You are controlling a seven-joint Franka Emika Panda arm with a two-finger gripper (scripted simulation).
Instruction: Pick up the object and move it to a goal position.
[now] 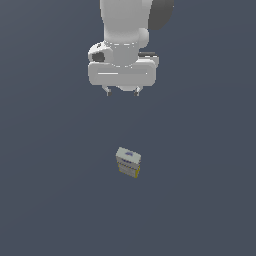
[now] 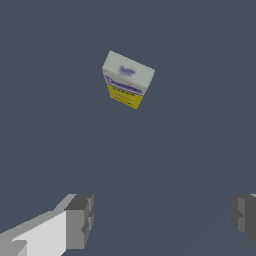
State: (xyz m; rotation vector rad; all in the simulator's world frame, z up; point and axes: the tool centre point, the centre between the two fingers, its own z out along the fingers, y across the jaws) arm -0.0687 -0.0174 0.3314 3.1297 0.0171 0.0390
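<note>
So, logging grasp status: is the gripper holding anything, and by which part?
Nothing is held. The gripper is open, and the carton lies apart from it.

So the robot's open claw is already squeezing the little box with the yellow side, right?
Not quite. The gripper is open, but it isn't squeezing anything. The box with the yellow side sits apart from it, untouched. The exterior view shows the gap; the wrist view shows nothing between the fingers.
</note>
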